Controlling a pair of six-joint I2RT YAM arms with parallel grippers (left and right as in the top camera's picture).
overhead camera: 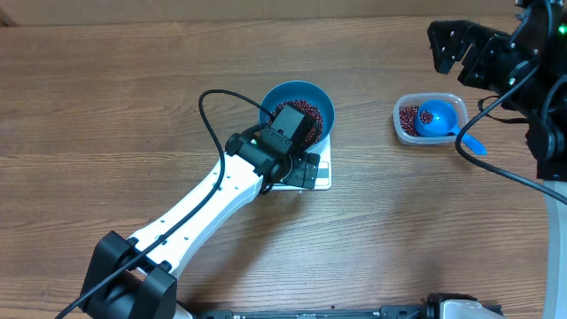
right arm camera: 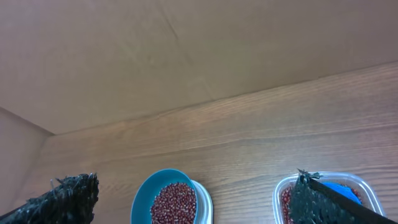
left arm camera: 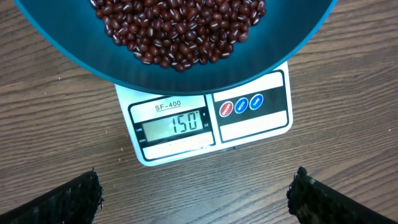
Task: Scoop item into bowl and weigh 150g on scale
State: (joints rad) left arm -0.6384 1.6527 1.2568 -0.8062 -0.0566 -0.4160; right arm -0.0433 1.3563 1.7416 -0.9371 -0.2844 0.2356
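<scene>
A: Where are the beans [left arm camera: 180, 25]?
B: In the blue bowl [overhead camera: 322, 104], on the scale [left arm camera: 249, 127], mid-table; its display [left arm camera: 177, 124] shows 150.
A: The jaws?
B: Left gripper [left arm camera: 196, 190] and right gripper [right arm camera: 193, 193] are released, holding nothing.

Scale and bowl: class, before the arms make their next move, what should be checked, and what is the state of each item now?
1. Display reads 150: ok.
2. Unit shown beside the figure: cannot tell, too small.
3. Bowl sits on the scale: ok.
4. Beans lie inside the bowl: ok.
5. Left pincer open, empty, touching neither bowl nor scale: ok.
6. Right pincer open and empty, scoop resting in the tub: ok.
</scene>
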